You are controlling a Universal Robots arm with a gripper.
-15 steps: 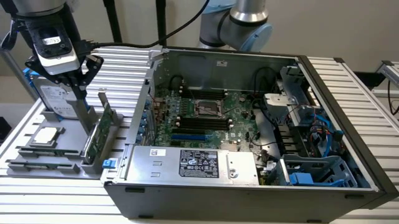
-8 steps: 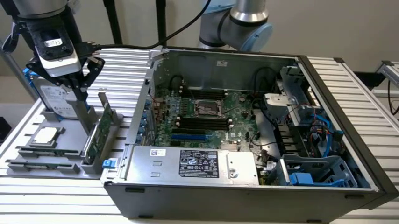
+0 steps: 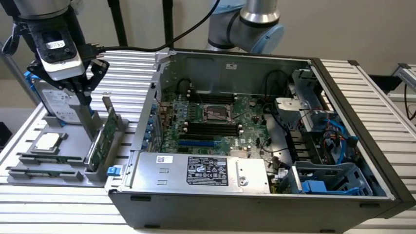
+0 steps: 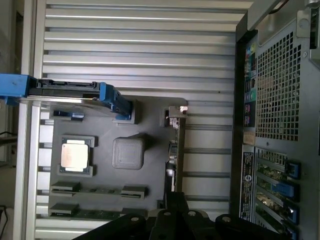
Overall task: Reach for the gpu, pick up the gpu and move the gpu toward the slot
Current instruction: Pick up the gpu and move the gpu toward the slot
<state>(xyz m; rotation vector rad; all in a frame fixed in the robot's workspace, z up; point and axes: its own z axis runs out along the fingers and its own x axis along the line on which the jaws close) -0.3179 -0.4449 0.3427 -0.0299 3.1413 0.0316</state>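
Note:
The gpu is a thin green card standing on edge in a slot of the grey holder tray, with its silver bracket at the far end. In the wrist view the gpu runs as a narrow edge along the tray's side, bracket farthest from the camera. My gripper hangs above the tray, just to the exterior view's left of the card and higher than it. Its fingers converge to a point and hold nothing. The gripper sits over the card's near end. A blue expansion slot lies on the motherboard.
The open computer case fills the exterior view's right, its perforated rear panel close beside the tray. On the tray stand a silver hard drive in a blue frame, a processor and memory sticks. Ribbed aluminium table surrounds everything.

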